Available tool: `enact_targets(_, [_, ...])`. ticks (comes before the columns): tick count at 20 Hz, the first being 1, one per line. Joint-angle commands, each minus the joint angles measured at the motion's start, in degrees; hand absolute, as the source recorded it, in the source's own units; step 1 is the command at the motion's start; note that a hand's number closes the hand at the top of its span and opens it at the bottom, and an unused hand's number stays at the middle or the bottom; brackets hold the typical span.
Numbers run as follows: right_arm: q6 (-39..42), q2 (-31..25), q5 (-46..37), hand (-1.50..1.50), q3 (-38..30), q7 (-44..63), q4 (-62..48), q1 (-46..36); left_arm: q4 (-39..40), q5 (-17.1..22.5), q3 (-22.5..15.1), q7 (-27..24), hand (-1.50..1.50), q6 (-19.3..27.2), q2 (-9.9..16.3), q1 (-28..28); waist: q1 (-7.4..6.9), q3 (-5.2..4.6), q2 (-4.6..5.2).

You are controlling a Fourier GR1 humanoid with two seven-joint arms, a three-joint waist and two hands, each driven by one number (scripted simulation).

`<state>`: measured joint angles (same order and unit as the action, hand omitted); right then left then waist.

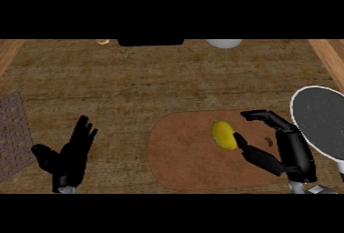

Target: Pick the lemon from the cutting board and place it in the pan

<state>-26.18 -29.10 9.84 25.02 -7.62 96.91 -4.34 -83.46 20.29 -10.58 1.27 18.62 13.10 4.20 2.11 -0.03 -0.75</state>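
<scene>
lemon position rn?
Head view: the lemon lies on the cutting board, right of centre, just left of the right hand, whose thumb and fingers are both to the right of it. The pan sits further right.

Rough, grainy wooden table (168,77); smooth matt brown cutting board (188,168); glossy yellow lemon (224,134); dark speckled pan (322,123), white-rimmed.

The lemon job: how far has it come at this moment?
Done: nothing yet; the yellow oval lemon lies on the brown rounded cutting board. In hand: the black right hand curves beside the lemon, thumb near it. Left: grasp, lift, place in the dark round white-rimmed pan. The black left hand rests open.
</scene>
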Motion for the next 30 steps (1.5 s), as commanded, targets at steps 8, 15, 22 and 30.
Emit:
enact_targets(8, [-25.83, 1.82, -36.56, -1.50, 13.02, 17.26, 9.77, 14.79, 0.92, 1.91, 1.68, 2.39, 0.00, -0.27, -0.45, 1.36, -1.24, -0.28, 0.52])
enact_targets(15, [-8.44, -0.39, -48.71, -1.50, 5.68, 46.16, 16.53, 5.20, 2.51, 0.81, 1.08, 1.33, 0.00, -1.05, -1.12, 0.75, -1.97, -0.28, 0.70])
enact_targets(22, [17.17, -2.49, -43.09, -1.50, 7.53, 62.76, 8.09, -8.74, 0.05, -0.05, -0.30, 3.69, 0.00, 0.08, -1.65, -1.77, -4.85, -0.34, 1.25])
enact_targets(30, [33.45, 6.14, -37.73, -1.50, 6.25, 70.09, -3.16, -26.97, 1.45, -0.68, 0.87, 4.46, 0.00, 0.06, -1.96, -3.13, -3.13, 0.00, 0.87])
